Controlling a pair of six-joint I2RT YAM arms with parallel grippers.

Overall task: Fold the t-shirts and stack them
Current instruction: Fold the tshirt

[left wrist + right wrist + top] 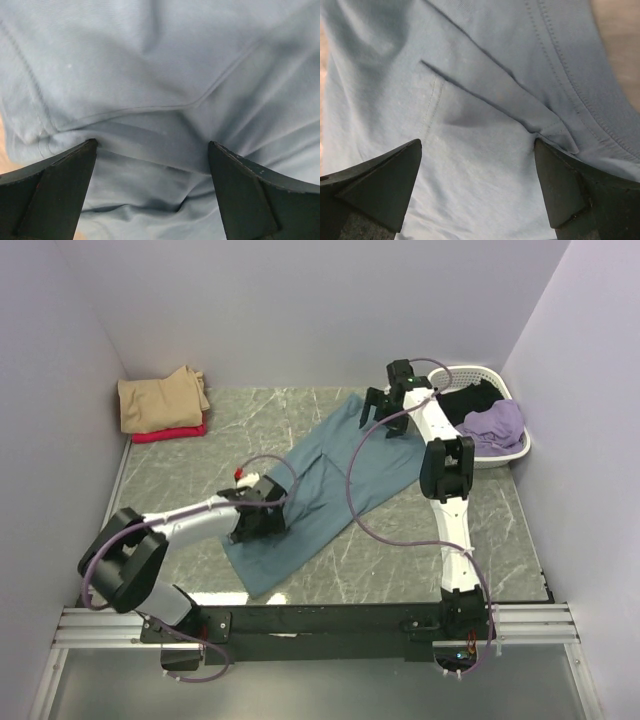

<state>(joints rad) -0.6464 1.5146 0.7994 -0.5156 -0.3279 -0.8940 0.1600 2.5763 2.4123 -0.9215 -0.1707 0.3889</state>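
Teal t-shirt [322,490] lies spread on the bench [180,470] at the centre of the top view. It is well apart from the tan and red stack [160,402] at upper left but close to the basket [512,453] at upper right.

Its long axis runs diagonally, lower left-centre to upper right. The lower-left end looks like a straight hem, so I judge the neck points upper right; not certain.

Left jaws stand wide apart just over the cloth near the lower-left end. Right jaws stand likewise apart at the upper-right end. Nothing is clamped in either.

Step as I read it: take hold for a fold. I should pinch on hems or seams rather than loose wrinkles, close both sides together, lift evenly, and keep the cloth taut along that axis.
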